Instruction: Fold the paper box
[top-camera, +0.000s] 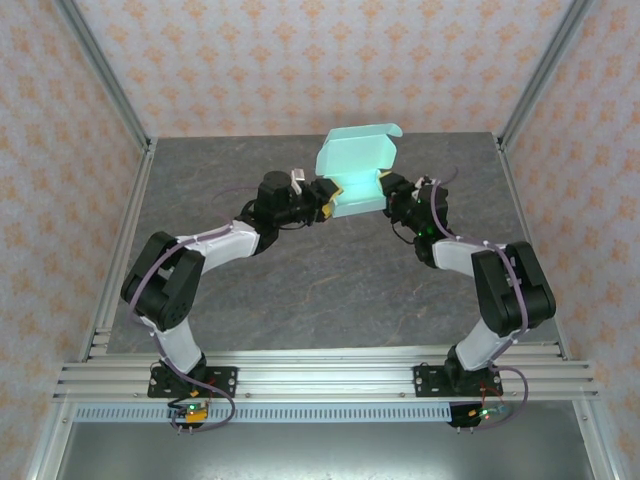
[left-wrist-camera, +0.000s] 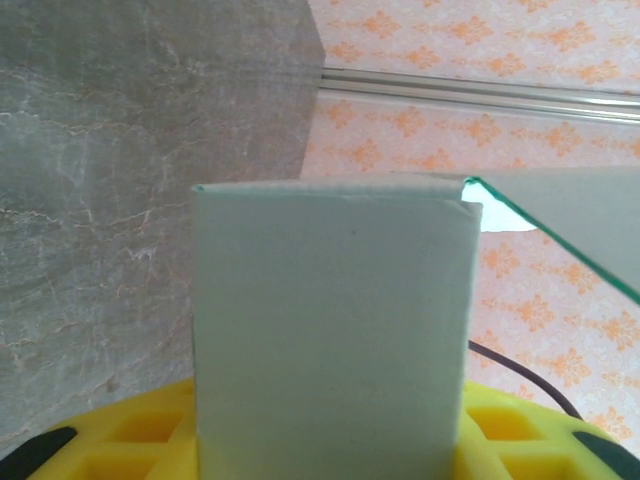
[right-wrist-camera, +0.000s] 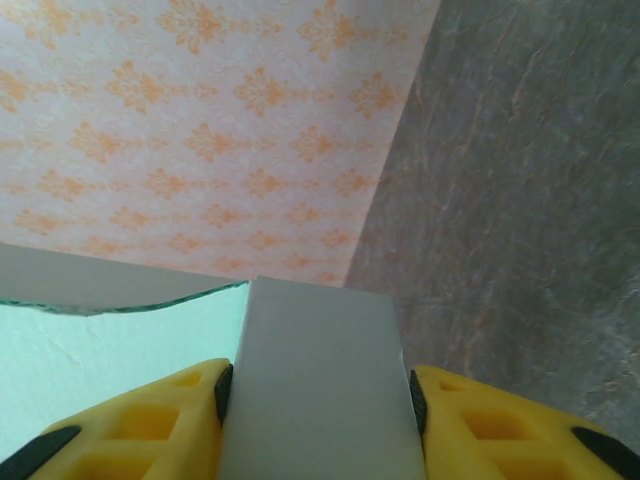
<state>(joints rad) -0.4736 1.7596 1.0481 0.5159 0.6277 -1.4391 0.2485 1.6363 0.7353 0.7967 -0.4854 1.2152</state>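
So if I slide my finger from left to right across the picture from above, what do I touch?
left arm → left gripper → box → right gripper → right arm

We see the paper box (top-camera: 357, 170) in pale mint card, part-formed: the tray is up and the lid flap stands open, tilted back. It sits over the far middle of the bench (top-camera: 300, 290), with the left hand (top-camera: 328, 206) and right hand (top-camera: 385, 184) clamping opposite end walls (left-wrist-camera: 330, 330) (right-wrist-camera: 320, 390). It is held clear of the bench.
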